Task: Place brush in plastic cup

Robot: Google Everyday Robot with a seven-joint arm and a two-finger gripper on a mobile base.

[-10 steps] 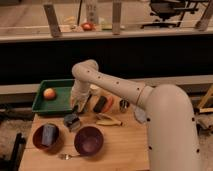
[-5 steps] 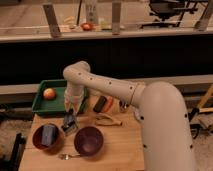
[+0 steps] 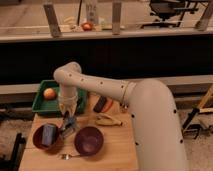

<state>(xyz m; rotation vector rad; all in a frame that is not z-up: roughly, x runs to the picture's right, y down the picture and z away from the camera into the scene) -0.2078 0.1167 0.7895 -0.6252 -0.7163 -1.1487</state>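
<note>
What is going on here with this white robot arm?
The white robot arm reaches across the wooden table. Its gripper hangs low on the left side, holding a small grey object between the left dark red bowl and the right dark red bowl. The small light-blue plastic cup sits in the left bowl.

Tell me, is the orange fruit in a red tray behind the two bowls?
No: the camera view shows a green tray, not red. The orange fruit is in it, behind the two bowls; the gripper hangs between the left bowl and right bowl.
</note>
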